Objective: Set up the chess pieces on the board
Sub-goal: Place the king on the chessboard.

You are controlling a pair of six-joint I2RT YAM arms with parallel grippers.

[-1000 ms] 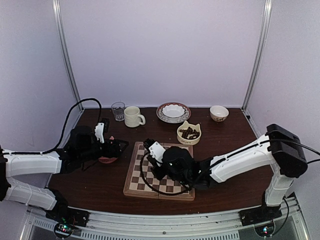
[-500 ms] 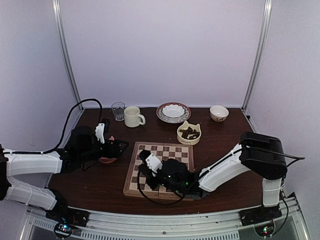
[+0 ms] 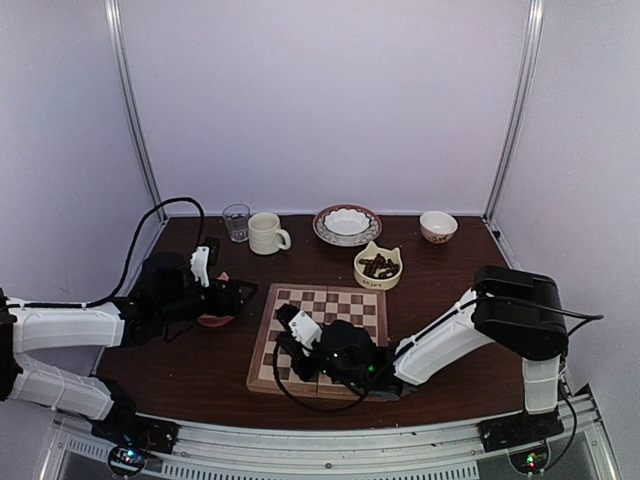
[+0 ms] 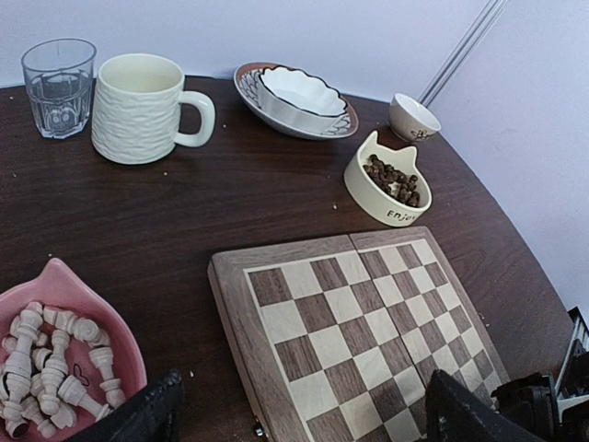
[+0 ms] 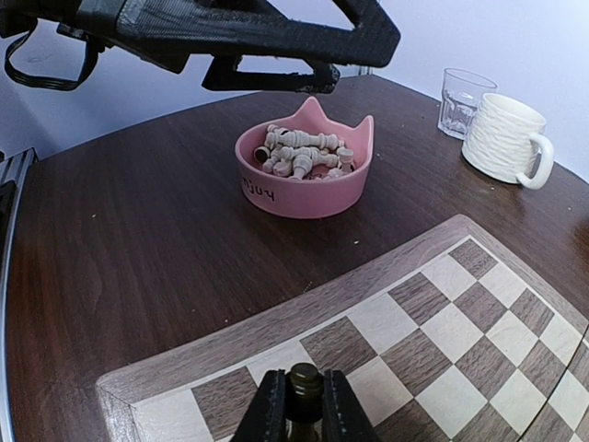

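The chequered wooden board (image 3: 340,310) lies mid-table; it also shows in the left wrist view (image 4: 368,341) and in the right wrist view (image 5: 442,341). My right gripper (image 5: 304,410) is shut on a dark chess piece (image 5: 305,385), held low over the board's near-left corner squares; from above it is at the board's left front (image 3: 285,350). My left gripper (image 4: 299,428) is open and empty, hovering between the board's left edge and a pink cat-ear bowl (image 4: 64,285) of cream pieces (image 4: 46,359). A cream cat-ear bowl (image 3: 378,268) holds the dark pieces (image 4: 391,180).
At the back stand a glass (image 3: 236,221), a cream mug (image 3: 266,233), a patterned plate with a white bowl (image 3: 346,223) and a small bowl (image 3: 437,226). The left arm's frame (image 5: 248,41) hangs over the pink bowl (image 5: 304,175) in the right wrist view.
My right gripper has moved from the board's middle toward its near-left corner with the dark piece, and lowered. The left arm has not moved.
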